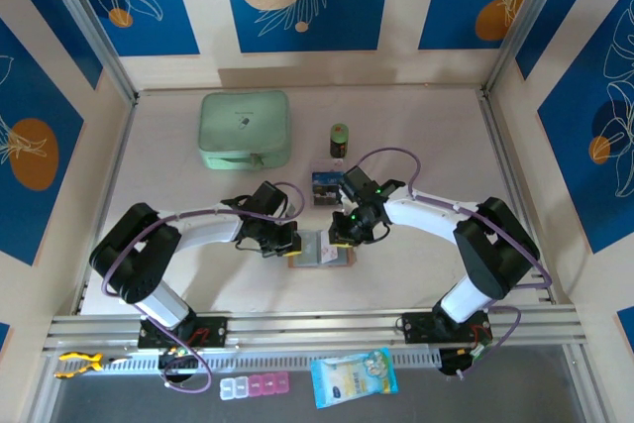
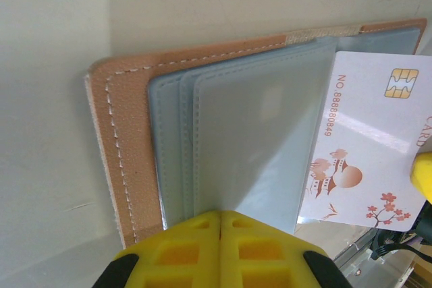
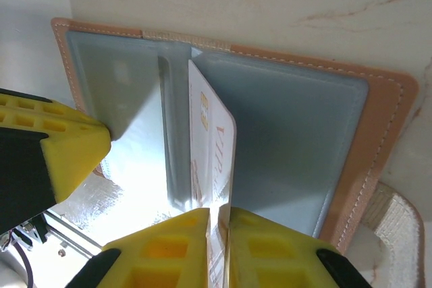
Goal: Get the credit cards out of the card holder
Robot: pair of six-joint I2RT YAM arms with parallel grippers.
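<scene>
The salmon-pink card holder (image 1: 319, 253) lies open and flat on the table, its grey pockets (image 2: 236, 133) facing up. My left gripper (image 2: 221, 215) is shut, its tips resting on the left pocket page (image 3: 128, 99). A whitish credit card (image 2: 364, 146) with a chip and red drawings stands on edge over the holder's fold. My right gripper (image 3: 219, 210) is partly open around the lower edge of this card (image 3: 212, 146). In the top view both grippers (image 1: 287, 242) (image 1: 342, 235) meet over the holder. A dark blue card (image 1: 326, 187) lies on the table just behind it.
A mint-green zip case (image 1: 245, 130) sits at the back left and a small dark bottle (image 1: 339, 141) at the back middle. Below the front rail lie a pill organiser (image 1: 256, 386), a blue packet (image 1: 354, 376) and a yellow tool (image 1: 77, 361).
</scene>
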